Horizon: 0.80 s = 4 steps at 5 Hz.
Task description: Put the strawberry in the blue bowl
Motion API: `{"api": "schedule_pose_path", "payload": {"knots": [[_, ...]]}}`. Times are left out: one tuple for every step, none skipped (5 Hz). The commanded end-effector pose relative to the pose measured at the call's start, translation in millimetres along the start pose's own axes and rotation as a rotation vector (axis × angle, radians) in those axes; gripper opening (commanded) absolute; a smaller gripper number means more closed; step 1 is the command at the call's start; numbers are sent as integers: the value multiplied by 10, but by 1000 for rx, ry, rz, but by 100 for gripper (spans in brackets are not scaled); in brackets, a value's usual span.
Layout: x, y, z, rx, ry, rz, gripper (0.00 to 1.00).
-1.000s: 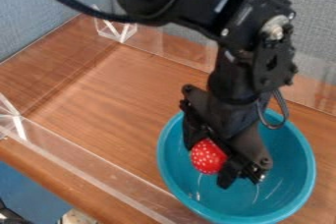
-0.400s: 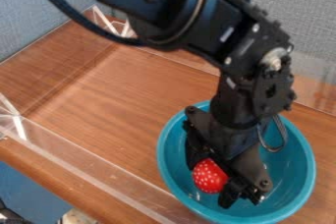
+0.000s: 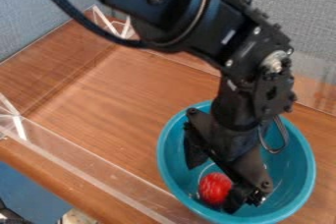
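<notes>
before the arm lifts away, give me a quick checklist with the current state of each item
1. Strawberry inside the bowl: ok, it sits low near the bottom.
2. Gripper released: cannot tell from the view, the fingers hide the gap.
3. Strawberry free of the fingers: cannot tell, it lies right against them.
4. Bowl upright on the table: ok.
5. Bowl fully on the table: ok, though close to the front edge.

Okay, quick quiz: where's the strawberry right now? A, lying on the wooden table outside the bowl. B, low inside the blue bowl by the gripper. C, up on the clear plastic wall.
B: the strawberry sits low inside the blue bowl, between the fingers of the gripper.
</notes>
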<state>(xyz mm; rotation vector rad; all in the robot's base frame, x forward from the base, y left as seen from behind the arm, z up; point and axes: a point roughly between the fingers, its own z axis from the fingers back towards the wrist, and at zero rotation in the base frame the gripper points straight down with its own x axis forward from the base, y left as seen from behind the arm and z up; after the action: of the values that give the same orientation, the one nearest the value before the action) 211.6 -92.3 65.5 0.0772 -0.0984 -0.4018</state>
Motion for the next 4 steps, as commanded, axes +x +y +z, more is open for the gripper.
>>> {"api": "schedule_pose_path", "payload": {"knots": [[65,58,169,1,-49,11,100],[108,101,263,2,-70,16,100],[156,164,313,1,-89,32,100],[176,213,316,-9,-103,51,100]]}}
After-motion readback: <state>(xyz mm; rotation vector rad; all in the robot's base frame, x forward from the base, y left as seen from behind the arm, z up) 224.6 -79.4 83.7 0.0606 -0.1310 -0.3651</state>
